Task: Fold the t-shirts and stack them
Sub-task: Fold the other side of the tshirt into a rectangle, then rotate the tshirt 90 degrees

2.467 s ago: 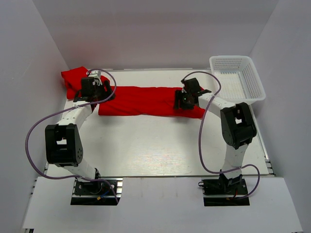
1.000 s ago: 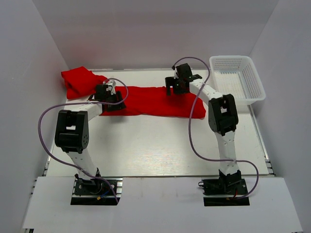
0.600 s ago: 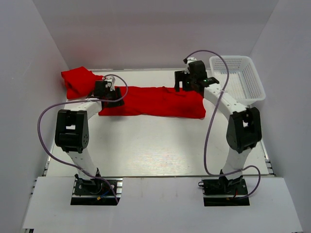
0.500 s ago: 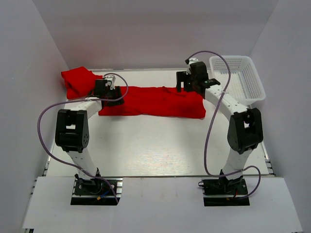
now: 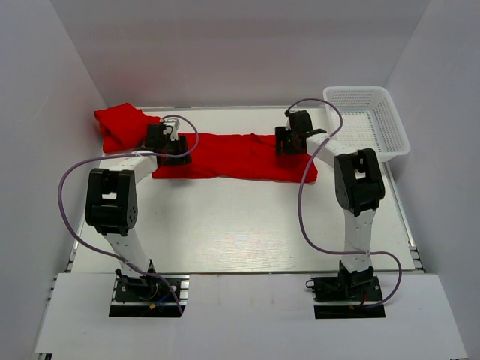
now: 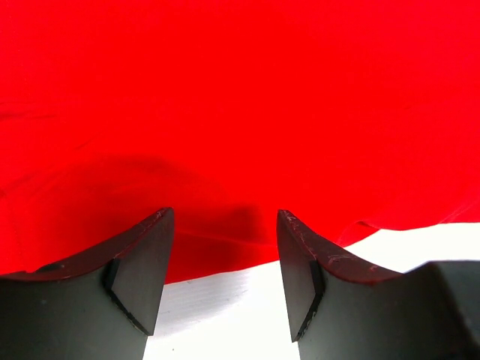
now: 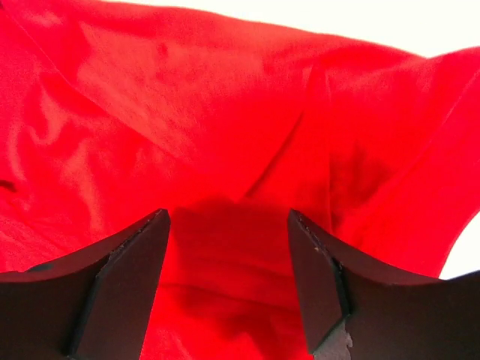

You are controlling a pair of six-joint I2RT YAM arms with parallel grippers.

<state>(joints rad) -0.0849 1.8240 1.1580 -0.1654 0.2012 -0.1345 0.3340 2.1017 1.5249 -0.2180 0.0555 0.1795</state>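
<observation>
A long t-shirt, plain bright red, is lying as a narrow folded band across the far half of the white desk, running left to right between the two arms. A bunched t-shirt of the same red is sitting in the far left corner, touching the band's left end. A white mesh basket is standing at the far right, just beside the band's right end but not touching it. The left pincer is hanging over the band's left end; its wrist view is showing both dark fingers spread apart above the cloth's near hem, with bare desk showing between them and nothing pinched, so it is released. The right pincer is hanging over the band's right end, where the cloth is rumpled into soft ridges; its fingers are also standing apart with one raised crease lying between them, so it too is released, though the crease looks ready to be nipped. The shirt is probably going to handle as light, limp and slightly slippery: it should sag, drag and unfold if lifted from one point. The safer hold seems to be at both ends together, each pincer taking all the stacked layers at an edge or crease and keeping the band taut.
</observation>
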